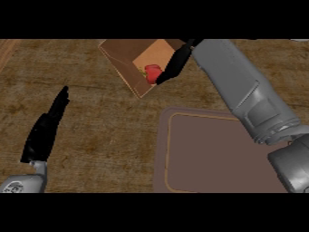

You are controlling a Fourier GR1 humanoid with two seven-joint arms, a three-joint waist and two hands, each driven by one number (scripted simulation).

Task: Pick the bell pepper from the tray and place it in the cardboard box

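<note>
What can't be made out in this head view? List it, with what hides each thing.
- Bell pepper in the cardboard box: partly covered by the right hand; whether it has been released is unclear.
- Right hand: its fingers merge into one dark shape, so whether it is open or curled is unreadable.
- Tray: far corner hidden by the right forearm, near edge cut off.
- Left hand: seen edge-on.

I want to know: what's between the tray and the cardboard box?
Just bare counter in the head view; nothing lies between the tray and the cardboard box.
</note>
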